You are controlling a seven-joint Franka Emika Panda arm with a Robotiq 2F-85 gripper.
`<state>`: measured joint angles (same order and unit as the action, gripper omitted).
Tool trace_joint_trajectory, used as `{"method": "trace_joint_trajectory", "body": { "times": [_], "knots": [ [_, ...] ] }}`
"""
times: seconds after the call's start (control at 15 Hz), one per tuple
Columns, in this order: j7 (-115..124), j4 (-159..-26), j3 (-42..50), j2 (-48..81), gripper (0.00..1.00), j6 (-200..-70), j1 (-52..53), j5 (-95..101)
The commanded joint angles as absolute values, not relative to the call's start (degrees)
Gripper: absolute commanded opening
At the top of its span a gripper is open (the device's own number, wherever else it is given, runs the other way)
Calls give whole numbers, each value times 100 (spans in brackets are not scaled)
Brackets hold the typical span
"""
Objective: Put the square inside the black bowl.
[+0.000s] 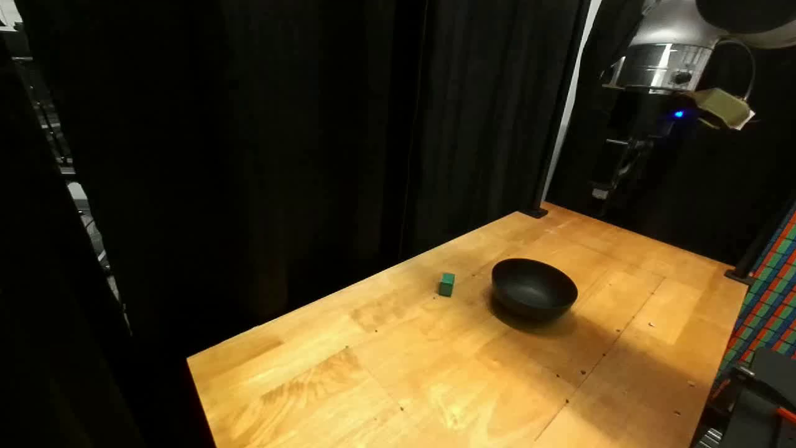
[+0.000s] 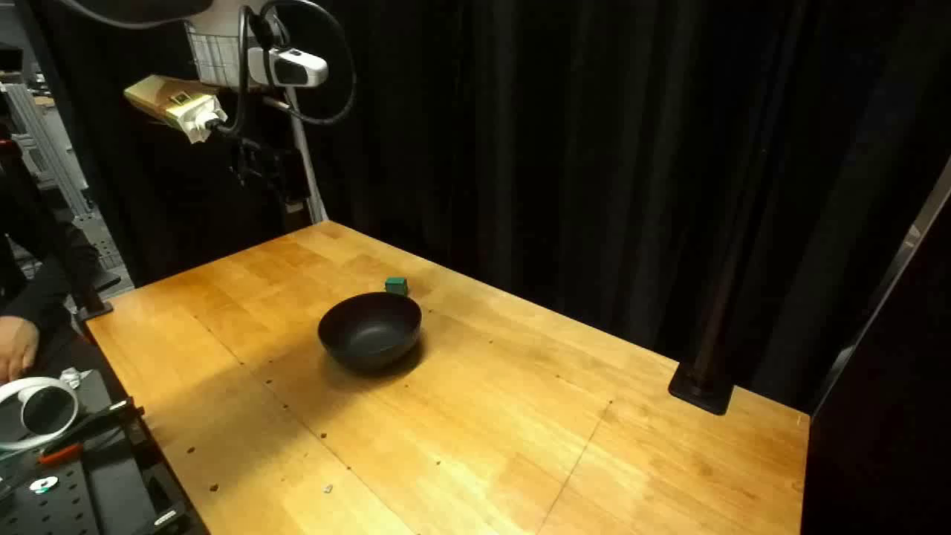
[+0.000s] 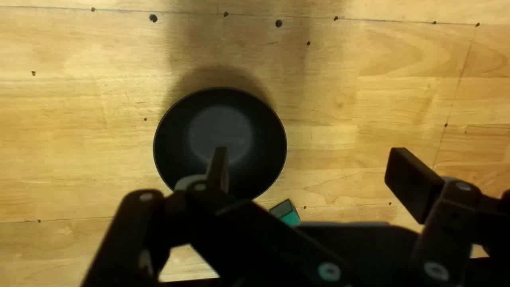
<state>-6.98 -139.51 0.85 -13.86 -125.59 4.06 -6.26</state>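
The square, a small green block, lies on the wooden table beside the black bowl, apart from it, in both exterior views [image 1: 446,284] [image 2: 396,285]. In the wrist view the square [image 3: 287,212] is partly hidden behind a gripper finger. The black bowl stands upright and empty on the table in both exterior views [image 1: 533,291] [image 2: 370,332]. In the wrist view the bowl [image 3: 259,139] is partly covered by a finger. My gripper [image 3: 312,169] is open with nothing between its fingers. In both exterior views it is dark and high above the table [image 1: 606,186] [image 2: 291,200].
The wooden table [image 1: 385,348] has black posts [image 2: 702,383] clamped at its edges. Black curtains [image 1: 298,155] hang behind it. A side cart [image 2: 96,475] with a white headset-like object [image 2: 22,394] and a person's hand [image 2: 16,348] are beside the table.
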Motion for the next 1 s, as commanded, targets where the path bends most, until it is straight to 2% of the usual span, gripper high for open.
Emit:
{"method": "trace_joint_trajectory", "body": {
  "times": [0.0,0.2,0.53,0.93],
  "knots": [
    [-705,-13919,39,-1387,100,-12550,359,-638],
    [-365,-13664,-48,-1152,100,-12648,325,-496],
    [1102,-12717,-443,331,100,-13666,338,428],
    [1834,-11408,-308,2293,100,-14383,705,687]
  ]
}}
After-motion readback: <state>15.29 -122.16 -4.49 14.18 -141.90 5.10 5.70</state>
